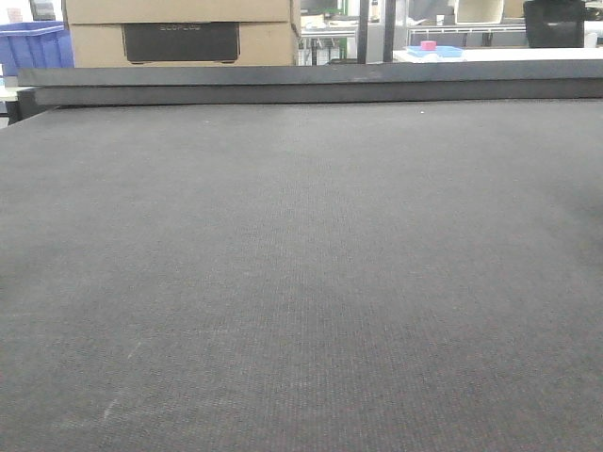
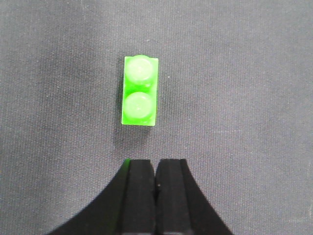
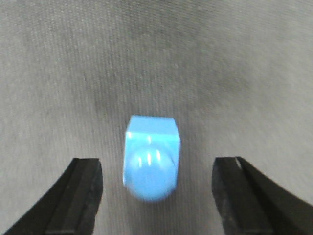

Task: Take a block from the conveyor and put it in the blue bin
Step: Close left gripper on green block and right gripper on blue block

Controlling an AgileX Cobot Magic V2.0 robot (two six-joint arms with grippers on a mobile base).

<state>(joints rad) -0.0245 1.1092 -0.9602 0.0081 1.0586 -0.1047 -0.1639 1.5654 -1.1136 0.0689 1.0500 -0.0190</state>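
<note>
green block (image 2: 140,91): two studs, long axis up-down, centre of the left wrist view, lying flat on the conveyor (image 2: 244,73). At bottom centre, the left hand (image 2: 155,164) has its fingers pressed together with nothing between them. The block is just above the tips with a strip of belt between, not touching.

blue block (image 3: 151,156): lower centre of the right wrist view, also on the belt, slightly blurred, rounded stud toward the camera. The right hand (image 3: 157,164) is spread wide, one finger (image 3: 85,196) lower left and the other lower right. The block is between them, clear of both, not gripped.

Front view: belt fills most of the frame, dark rail (image 1: 311,85) across the top. Behind it are a blue bin (image 1: 33,47) upper left, cardboard boxes (image 1: 179,28) beside it, and a small pink item (image 1: 429,44) on a light-blue tray (image 1: 450,52) on a white desk (image 1: 528,55) upper right.
</note>
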